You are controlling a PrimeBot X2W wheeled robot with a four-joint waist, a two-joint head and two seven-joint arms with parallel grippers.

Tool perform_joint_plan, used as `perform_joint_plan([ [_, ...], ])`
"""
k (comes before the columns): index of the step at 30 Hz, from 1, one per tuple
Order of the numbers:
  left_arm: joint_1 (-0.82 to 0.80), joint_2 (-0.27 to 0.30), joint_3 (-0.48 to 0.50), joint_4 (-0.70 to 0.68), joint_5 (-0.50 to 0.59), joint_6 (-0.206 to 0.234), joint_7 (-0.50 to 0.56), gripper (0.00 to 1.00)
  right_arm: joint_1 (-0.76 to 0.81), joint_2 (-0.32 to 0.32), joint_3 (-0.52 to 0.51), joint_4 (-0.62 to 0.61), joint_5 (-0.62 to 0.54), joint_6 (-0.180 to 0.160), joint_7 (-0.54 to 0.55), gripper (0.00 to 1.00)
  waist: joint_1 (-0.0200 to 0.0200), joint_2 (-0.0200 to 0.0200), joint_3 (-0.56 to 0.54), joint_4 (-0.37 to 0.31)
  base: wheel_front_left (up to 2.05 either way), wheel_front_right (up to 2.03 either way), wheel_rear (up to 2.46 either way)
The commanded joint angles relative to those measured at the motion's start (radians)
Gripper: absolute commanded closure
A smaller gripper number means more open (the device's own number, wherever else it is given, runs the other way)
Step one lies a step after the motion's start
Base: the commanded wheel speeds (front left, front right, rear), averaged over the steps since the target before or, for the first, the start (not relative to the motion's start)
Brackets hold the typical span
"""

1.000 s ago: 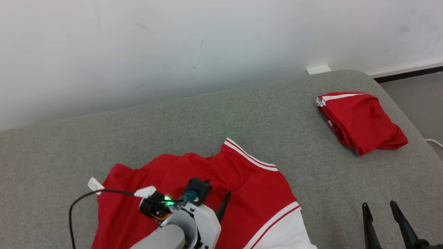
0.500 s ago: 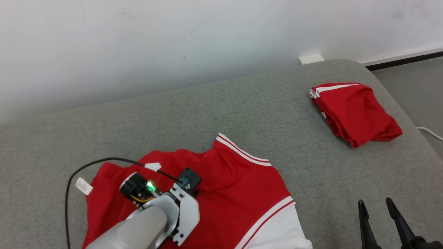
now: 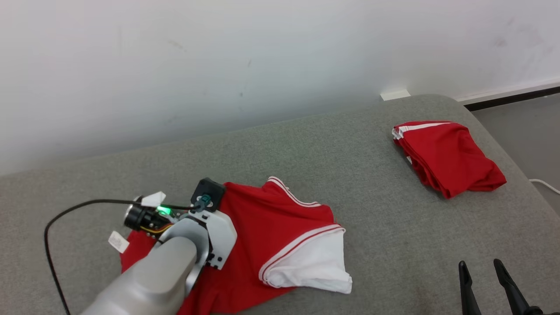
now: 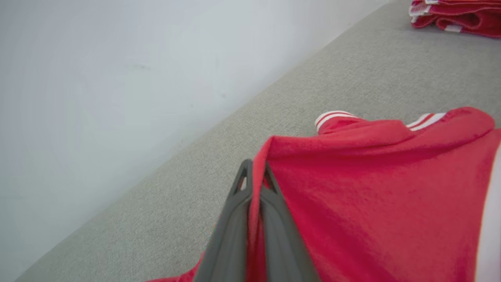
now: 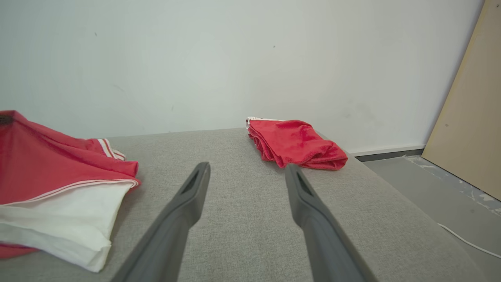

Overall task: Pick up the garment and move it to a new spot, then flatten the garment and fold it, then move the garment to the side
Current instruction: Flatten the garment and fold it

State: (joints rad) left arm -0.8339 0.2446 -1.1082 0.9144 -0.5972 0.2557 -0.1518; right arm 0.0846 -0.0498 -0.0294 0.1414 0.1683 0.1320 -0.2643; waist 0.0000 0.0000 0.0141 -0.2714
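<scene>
The left gripper (image 4: 252, 174), clenched on the red jersey (image 3: 271, 218) edge, should soon let go while the white sleeve (image 3: 310, 262) is still on the cushion (image 3: 393, 227). The right gripper (image 5: 245, 172) stands released.

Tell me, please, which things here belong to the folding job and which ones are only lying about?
For the job:
- red and white shirt, bunched on the grey pad
- left claw, shut on the shirt's edge
- right claw, open, holding nothing

Lying about:
- folded red cloth at the pad's far right
- white cable beside the pad
- beige board further right
</scene>
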Motion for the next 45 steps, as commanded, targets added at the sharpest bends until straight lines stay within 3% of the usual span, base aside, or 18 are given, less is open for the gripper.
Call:
perform_joint_plan([
  [1,-0.004,0.012,0.005,0.004,-0.007,0.005,-0.009,1.0,0.004,-0.002,0.002,0.001,-0.003,-0.003,0.001,0.0,0.0,0.0,0.0,0.001,0.0,0.0,0.0],
  [6,-0.033,0.031,0.031,0.058,-0.022,0.033,-0.035,1.0,-0.013,-0.002,0.022,0.008,-0.001,-0.003,0.001,0.0,0.0,0.0,0.011,-0.011,0.0,0.0,0.0],
  [12,-0.043,0.014,0.089,0.089,-0.039,0.078,-0.099,1.0,-0.02,-0.002,0.031,0.015,0.007,-0.003,0.001,0.0,0.0,0.0,0.033,-0.026,0.0,0.0,0.0],
  [13,-0.031,0.008,0.091,0.093,-0.043,0.074,-0.101,0.71,-0.019,-0.002,0.03,0.016,0.008,-0.003,0.001,0.0,0.0,0.0,0.035,-0.027,0.0,0.0,0.0],
  [14,-0.017,0.003,0.092,0.098,-0.049,0.064,-0.104,0.11,-0.016,-0.002,0.027,0.02,0.009,-0.003,0.001,0.0,0.0,0.0,0.035,-0.027,0.0,0.0,0.0],
  [15,-0.009,-0.002,0.106,0.098,-0.065,0.056,-0.106,0.0,-0.014,-0.002,0.025,0.02,0.008,-0.003,0.001,0.0,0.0,0.0,0.035,-0.026,0.0,0.0,0.0],
  [23,0.052,-0.031,0.186,-0.045,-0.098,0.0,-0.113,0.0,0.007,-0.002,-0.003,0.012,0.002,-0.003,0.001,0.0,0.0,0.0,0.032,0.007,0.0,0.0,0.0],
  [29,0.105,-0.072,0.114,-0.172,-0.081,-0.101,-0.084,0.0,-0.002,-0.002,0.01,0.016,-0.003,-0.003,0.001,0.0,0.0,0.0,0.031,0.025,0.0,0.0,0.0],
  [34,0.126,-0.091,0.058,-0.236,-0.087,-0.147,0.005,0.0,-0.013,-0.002,0.023,0.018,-0.004,-0.003,0.001,0.0,0.0,0.0,0.037,0.014,0.0,0.0,0.0],
  [37,0.124,-0.078,0.023,-0.245,-0.069,-0.154,0.061,0.0,-0.014,-0.002,0.026,0.019,-0.001,-0.003,0.001,0.0,0.0,0.0,0.042,0.0,0.0,0.0,0.0],
  [45,0.105,-0.039,-0.018,-0.215,-0.022,-0.105,0.113,0.0,-0.018,-0.002,0.023,0.018,0.01,-0.003,0.001,0.0,0.0,0.0,0.06,-0.025,0.0,0.0,0.0],
])
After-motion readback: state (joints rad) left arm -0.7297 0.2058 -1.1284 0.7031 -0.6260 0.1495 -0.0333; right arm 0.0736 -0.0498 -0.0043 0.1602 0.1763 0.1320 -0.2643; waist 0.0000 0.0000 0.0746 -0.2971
